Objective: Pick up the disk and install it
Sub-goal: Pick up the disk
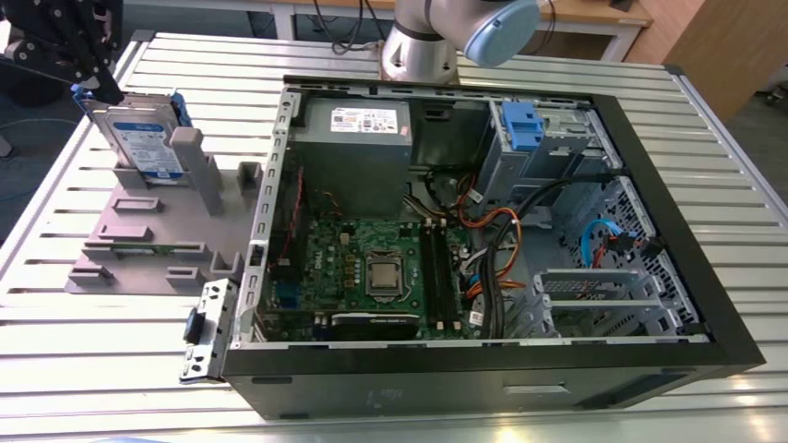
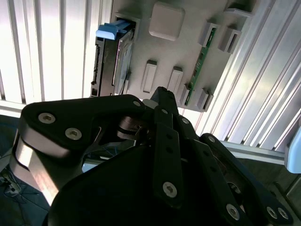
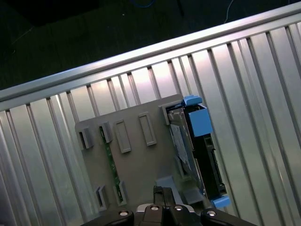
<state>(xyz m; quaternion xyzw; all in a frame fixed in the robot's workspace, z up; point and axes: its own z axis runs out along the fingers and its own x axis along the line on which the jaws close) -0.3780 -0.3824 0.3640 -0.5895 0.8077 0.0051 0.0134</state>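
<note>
- Hovering at the exterior view's far left, my gripper (image 1: 101, 85) hangs just over the upper corner of the disk (image 1: 139, 138) (contact or not, I cannot say).
- The disk stands on edge in the grey stand (image 1: 136, 235), with its blue bracket (image 1: 173, 111) around it and its thin top edge facing up across the stand's far end.
- From the gripper, it lies below and slightly toward the exterior view's right.
- I cannot tell whether the gripper is apart or together.
- The open computer case (image 1: 689, 277) sits beside the stand, and the disk is not yet in it.
</note>
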